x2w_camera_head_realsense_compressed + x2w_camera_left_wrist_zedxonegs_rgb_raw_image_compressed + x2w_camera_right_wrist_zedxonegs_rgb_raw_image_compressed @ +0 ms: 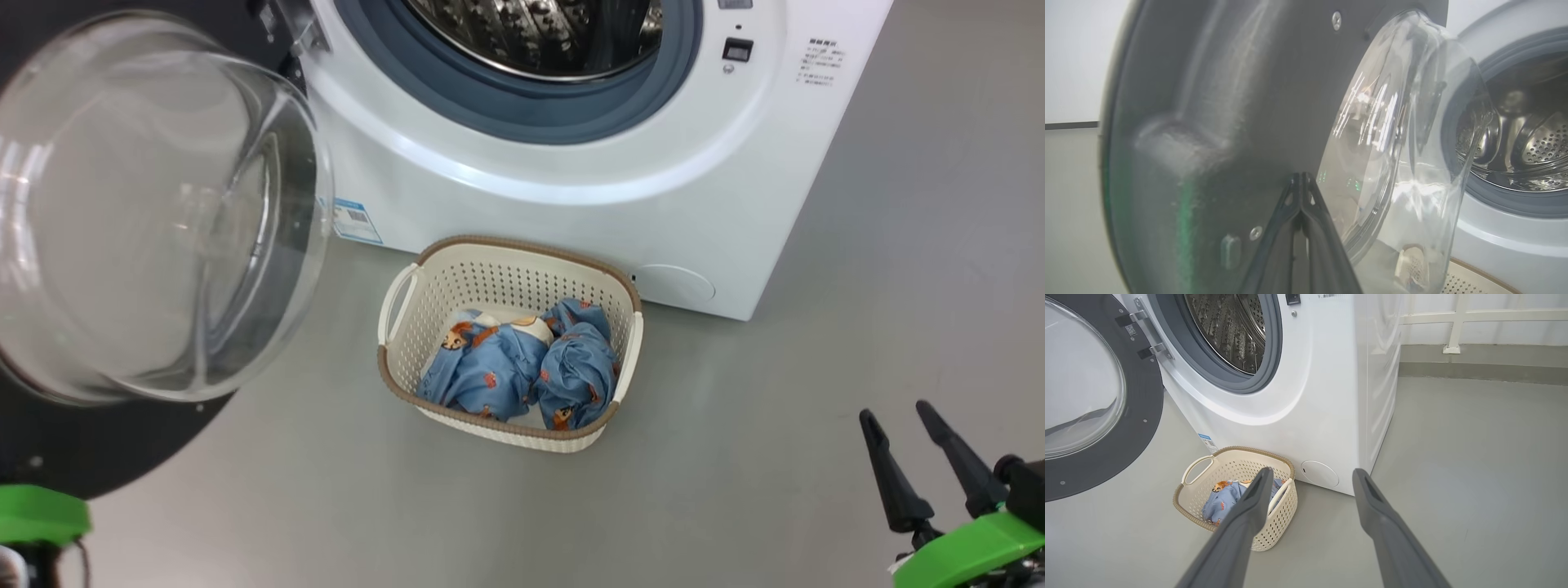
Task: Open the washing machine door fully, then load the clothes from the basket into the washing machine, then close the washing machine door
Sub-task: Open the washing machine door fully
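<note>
I see a smooth grey floor (1474,457) on every feed, matte with a soft sheen, evenly lit and carrying only faint shadows. On my right wrist feed it runs back to a white wall (1502,332) with a darker grey band (1474,371) along its foot. A cream rail (1457,318) with one upright post stands against that wall. My left wrist feed gives a pale wall (1073,53) crossed by a thin dark strip (1069,125).

floor (800,457): plain grey, smooth, faint sheen | rail (1457,318): cream bars, one upright post, its square foot on a raised grey ledge (1494,355) | wall (1073,57): white, dark horizontal strip (1069,125) across it
</note>
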Tool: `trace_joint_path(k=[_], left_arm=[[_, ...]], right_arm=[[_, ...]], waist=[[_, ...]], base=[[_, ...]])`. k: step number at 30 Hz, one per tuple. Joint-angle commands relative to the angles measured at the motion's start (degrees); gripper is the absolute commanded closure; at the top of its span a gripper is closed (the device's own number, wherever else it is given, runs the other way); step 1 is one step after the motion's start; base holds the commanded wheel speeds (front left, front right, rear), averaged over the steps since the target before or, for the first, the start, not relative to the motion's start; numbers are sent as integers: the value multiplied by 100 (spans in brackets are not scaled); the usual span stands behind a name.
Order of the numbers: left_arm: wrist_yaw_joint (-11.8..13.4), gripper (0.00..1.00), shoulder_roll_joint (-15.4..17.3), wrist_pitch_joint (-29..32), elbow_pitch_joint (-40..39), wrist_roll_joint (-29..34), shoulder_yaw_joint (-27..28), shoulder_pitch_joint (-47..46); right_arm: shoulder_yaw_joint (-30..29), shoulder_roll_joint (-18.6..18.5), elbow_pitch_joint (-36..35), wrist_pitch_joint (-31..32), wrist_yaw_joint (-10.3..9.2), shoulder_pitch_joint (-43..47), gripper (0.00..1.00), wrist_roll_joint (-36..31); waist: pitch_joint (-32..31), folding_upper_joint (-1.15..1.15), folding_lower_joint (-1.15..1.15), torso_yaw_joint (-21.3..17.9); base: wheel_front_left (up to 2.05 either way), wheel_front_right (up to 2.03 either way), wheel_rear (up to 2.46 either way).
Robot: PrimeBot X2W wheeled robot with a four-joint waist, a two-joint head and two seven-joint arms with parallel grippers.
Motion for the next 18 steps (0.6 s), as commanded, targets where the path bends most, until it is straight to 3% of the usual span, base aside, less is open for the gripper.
trace_joint_path(k=[1,18], left_arm=[[-4,100,399,-54,0,-39,403,-344],[-481,100,969,-56,1415,251,1607,-1473]], right_arm=[[116,-145,-153,-70,17,-144,0,-3],[120,-286,-213,-70,17,-493,0,-33]], waist=[[112,0,0,-21],[756,0,0,-209]], base=[[0,0,0],[0,0,0]])
